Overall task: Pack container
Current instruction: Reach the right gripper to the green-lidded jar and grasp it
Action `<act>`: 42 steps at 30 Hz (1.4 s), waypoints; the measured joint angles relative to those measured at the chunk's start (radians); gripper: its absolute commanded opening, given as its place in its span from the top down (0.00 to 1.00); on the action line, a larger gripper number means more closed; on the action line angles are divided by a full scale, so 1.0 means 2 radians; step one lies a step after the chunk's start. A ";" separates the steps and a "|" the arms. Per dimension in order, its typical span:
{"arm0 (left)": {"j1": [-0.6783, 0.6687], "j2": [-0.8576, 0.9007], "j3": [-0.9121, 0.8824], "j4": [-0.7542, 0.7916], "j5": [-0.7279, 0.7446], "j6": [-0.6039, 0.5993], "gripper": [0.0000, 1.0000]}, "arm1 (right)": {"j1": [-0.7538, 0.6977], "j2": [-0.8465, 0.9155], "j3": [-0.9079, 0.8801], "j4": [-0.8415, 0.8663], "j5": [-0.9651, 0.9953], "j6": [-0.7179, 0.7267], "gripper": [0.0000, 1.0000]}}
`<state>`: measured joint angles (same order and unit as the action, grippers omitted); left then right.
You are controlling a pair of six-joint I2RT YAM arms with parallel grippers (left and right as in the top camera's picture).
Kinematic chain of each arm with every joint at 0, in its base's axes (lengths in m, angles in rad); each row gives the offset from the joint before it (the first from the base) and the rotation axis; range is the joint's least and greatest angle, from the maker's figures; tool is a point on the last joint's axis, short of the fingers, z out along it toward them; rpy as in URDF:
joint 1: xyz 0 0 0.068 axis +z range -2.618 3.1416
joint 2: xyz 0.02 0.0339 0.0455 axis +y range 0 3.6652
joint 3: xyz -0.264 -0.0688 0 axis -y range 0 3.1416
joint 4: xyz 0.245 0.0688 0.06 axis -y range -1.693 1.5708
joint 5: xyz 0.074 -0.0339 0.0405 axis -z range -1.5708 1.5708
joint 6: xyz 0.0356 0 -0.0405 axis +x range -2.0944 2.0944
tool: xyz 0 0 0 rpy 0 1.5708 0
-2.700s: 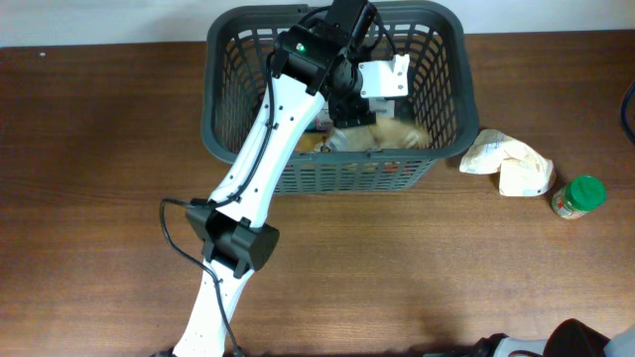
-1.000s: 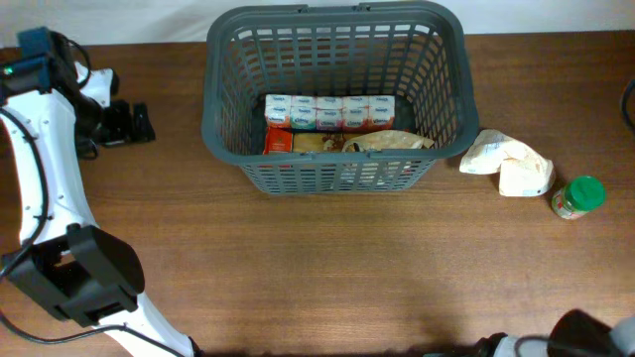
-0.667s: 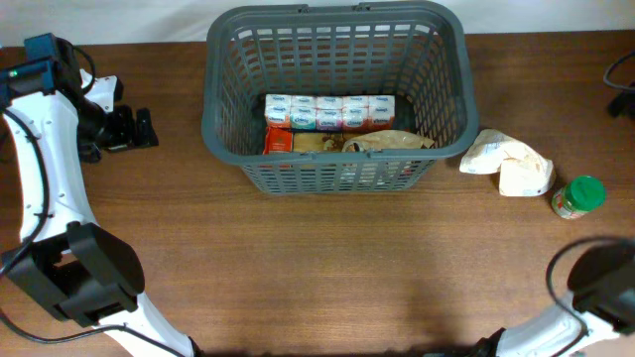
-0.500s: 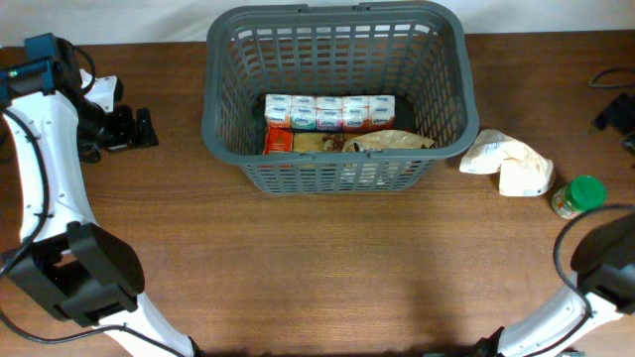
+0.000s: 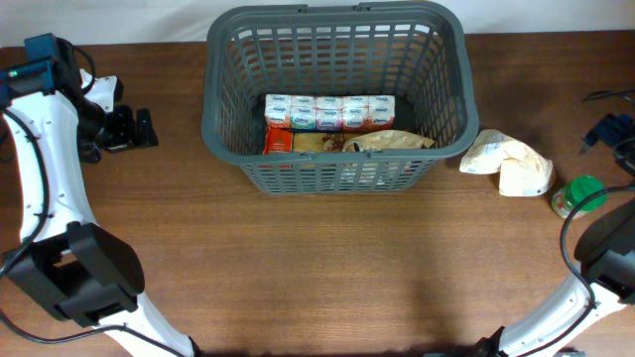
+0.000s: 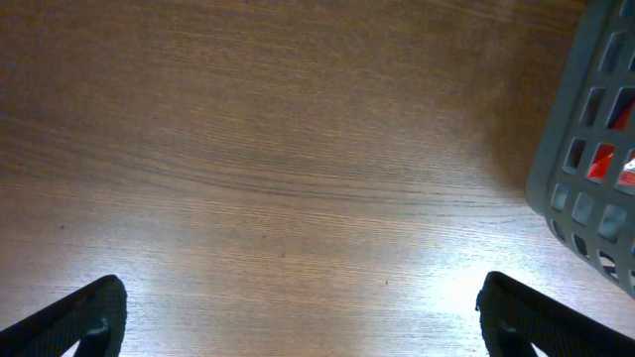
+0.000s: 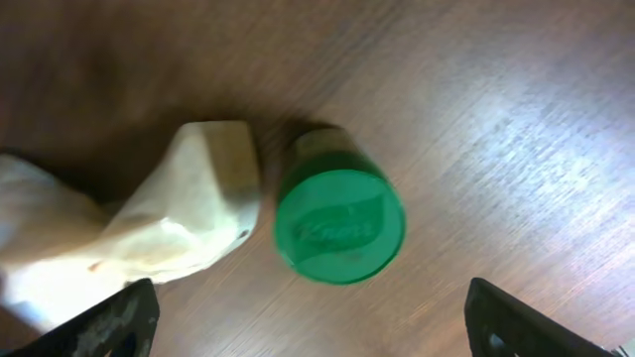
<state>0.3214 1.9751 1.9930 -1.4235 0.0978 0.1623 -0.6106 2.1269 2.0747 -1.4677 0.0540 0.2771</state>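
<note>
The container, a dark grey slotted basket [image 5: 210, 109], stands at the back middle of the table. It holds a row of small white cartons [image 5: 328, 111], a red box [image 5: 279, 142] and a tan bag [image 5: 389, 142]. Its corner shows in the left wrist view [image 6: 580, 149]. My left gripper [image 5: 130, 129] is open and empty over bare wood, left of the basket; it also shows in the left wrist view [image 6: 303, 317]. My right gripper [image 5: 601, 132] is open and empty at the right edge, above a green-lidded jar [image 7: 339, 225]; it also shows in the right wrist view [image 7: 308, 317].
A crumpled cream bag [image 5: 511, 164] lies right of the basket, just short of the green-lidded jar [image 5: 578, 195]. The bag fills the left of the right wrist view [image 7: 129, 228]. The table is brown wood [image 5: 347, 268].
My left arm came out of the basket to the left and now rests still. My right gripper has come into view at the right edge and moved down towards the jar.
</note>
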 measured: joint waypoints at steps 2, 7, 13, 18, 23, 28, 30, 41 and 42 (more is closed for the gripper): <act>0.000 0.000 0.000 0.000 0.000 0.000 0.01 | -0.007 0.000 -0.017 0.010 0.005 0.000 0.05; 0.000 0.000 0.000 0.000 0.000 0.000 0.01 | -0.027 0.000 -0.065 0.034 0.004 0.000 0.05; 0.000 0.000 0.000 0.000 0.000 0.000 0.01 | -0.035 0.000 -0.097 0.053 -0.003 -0.001 0.03; 0.000 0.000 0.000 0.000 0.000 0.000 0.01 | -0.035 0.000 -0.110 0.072 -0.011 -0.002 0.02; 0.000 0.000 0.000 0.000 0.000 0.000 0.01 | -0.035 0.000 -0.117 0.079 -0.023 -0.002 0.01; 0.000 0.000 0.000 0.000 0.000 0.000 0.01 | -0.035 0.000 -0.117 0.086 -0.028 -0.003 0.01; 0.000 0.000 0.000 0.000 0.000 0.000 0.01 | -0.035 0.000 -0.118 0.094 -0.030 -0.003 0.01; 0.000 0.000 0.000 0.000 0.000 0.000 0.01 | -0.034 0.000 -0.183 0.150 -0.032 -0.003 0.01; 0.000 0.000 0.000 0.000 0.000 0.000 0.01 | -0.034 0.000 -0.190 0.154 -0.032 -0.002 0.01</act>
<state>0.3214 1.9751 1.9930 -1.4235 0.0978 0.1623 -0.6792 2.1273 1.6955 -1.1595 -0.0093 0.2722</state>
